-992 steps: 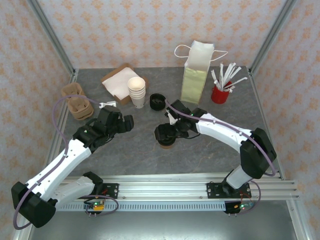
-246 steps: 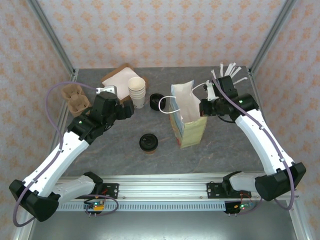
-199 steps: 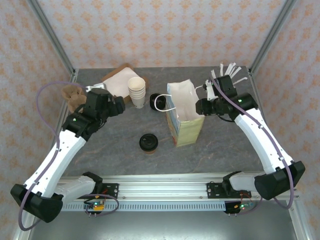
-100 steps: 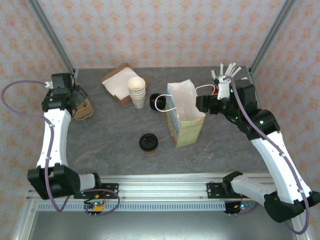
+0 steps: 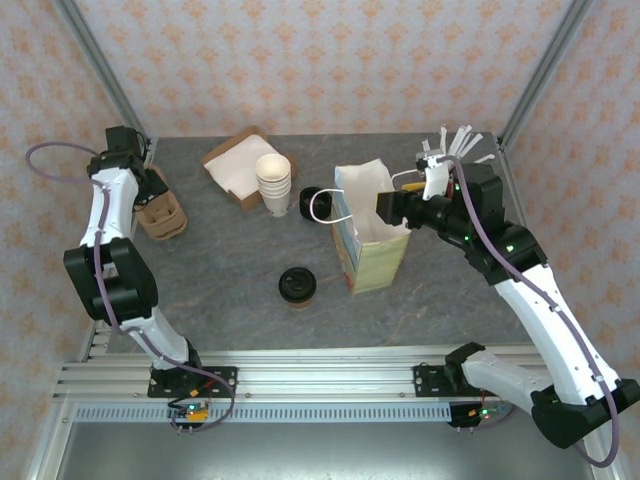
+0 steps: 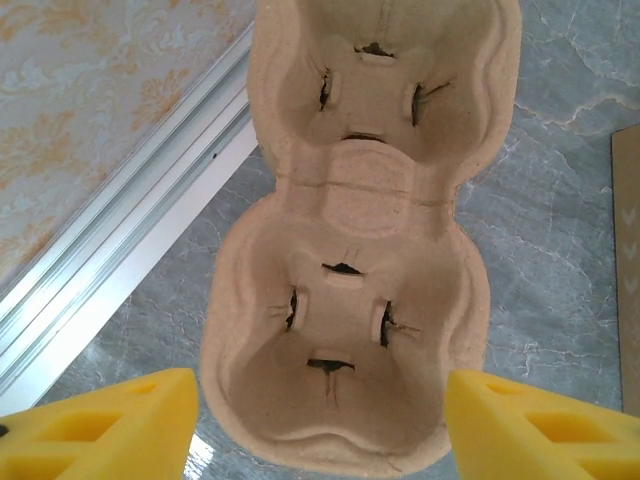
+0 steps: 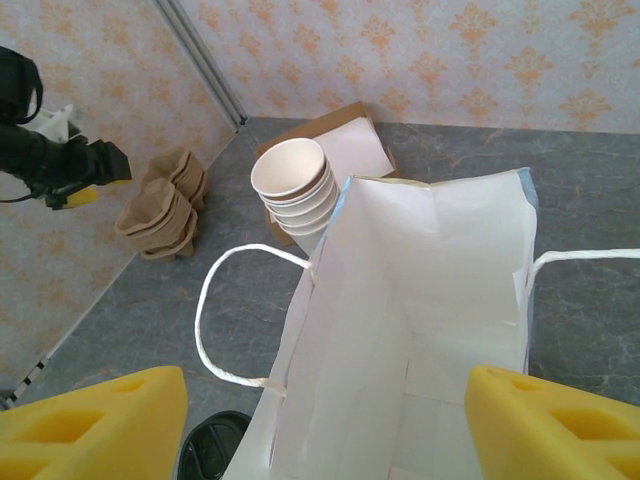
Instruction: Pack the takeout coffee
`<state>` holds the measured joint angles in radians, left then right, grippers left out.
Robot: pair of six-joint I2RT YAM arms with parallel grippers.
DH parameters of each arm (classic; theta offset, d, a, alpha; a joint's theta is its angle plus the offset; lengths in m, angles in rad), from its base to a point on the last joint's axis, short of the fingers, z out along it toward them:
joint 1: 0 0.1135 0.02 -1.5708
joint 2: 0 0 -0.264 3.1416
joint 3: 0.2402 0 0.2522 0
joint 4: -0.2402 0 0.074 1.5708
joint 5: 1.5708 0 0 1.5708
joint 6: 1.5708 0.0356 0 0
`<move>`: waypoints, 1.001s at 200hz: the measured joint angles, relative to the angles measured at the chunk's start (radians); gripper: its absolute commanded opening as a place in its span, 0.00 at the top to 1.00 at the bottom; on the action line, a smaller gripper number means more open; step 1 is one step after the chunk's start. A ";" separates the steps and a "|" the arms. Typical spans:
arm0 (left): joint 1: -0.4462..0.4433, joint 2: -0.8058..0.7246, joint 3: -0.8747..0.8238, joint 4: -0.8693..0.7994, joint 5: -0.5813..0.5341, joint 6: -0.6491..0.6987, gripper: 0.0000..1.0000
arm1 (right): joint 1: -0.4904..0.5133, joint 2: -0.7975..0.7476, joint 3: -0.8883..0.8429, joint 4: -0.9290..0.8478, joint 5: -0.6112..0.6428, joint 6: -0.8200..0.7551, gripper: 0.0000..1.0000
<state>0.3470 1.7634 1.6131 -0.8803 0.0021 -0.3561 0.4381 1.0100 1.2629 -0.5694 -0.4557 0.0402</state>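
Observation:
The takeout coffee (image 5: 297, 285), a small tan cup with a black lid, stands on the table left of the white paper bag (image 5: 375, 255); its lid (image 7: 205, 445) shows beside the bag's rope handle. My right gripper (image 5: 390, 208) hovers open over the bag's open mouth (image 7: 420, 300), its yellow fingers (image 7: 90, 425) apart and nothing between them. My left gripper (image 5: 143, 180) is far off at the table's left edge, open above a pulp cup carrier (image 6: 360, 250), with one finger on each side of the carrier's near end.
A stack of lidless cups (image 5: 273, 183) and a loose black lid (image 5: 313, 202) sit behind the coffee. A box of napkins (image 5: 237, 163) lies at the back, and a red cup of stirrers (image 5: 455, 150) at the back right. A metal rail (image 6: 110, 280) borders the carrier.
My left arm has swung from the table's middle left out to the carrier by the left wall. My right arm has lifted its gripper from the coffee to the bag's mouth. The bag has come forward and the coffee has shifted left.

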 measured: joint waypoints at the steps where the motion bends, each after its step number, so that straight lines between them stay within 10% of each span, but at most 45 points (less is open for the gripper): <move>1: 0.000 0.000 0.000 0.000 0.000 0.000 0.37 | 0.000 0.000 -0.001 0.002 -0.002 0.000 0.26; 200: 0.000 0.316 0.285 -0.121 0.020 0.071 0.48 | 0.000 0.003 -0.027 0.033 -0.035 0.003 0.26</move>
<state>0.3470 2.0796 1.8980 -1.0012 0.0219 -0.2848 0.4381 1.0130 1.2358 -0.5362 -0.4911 0.0429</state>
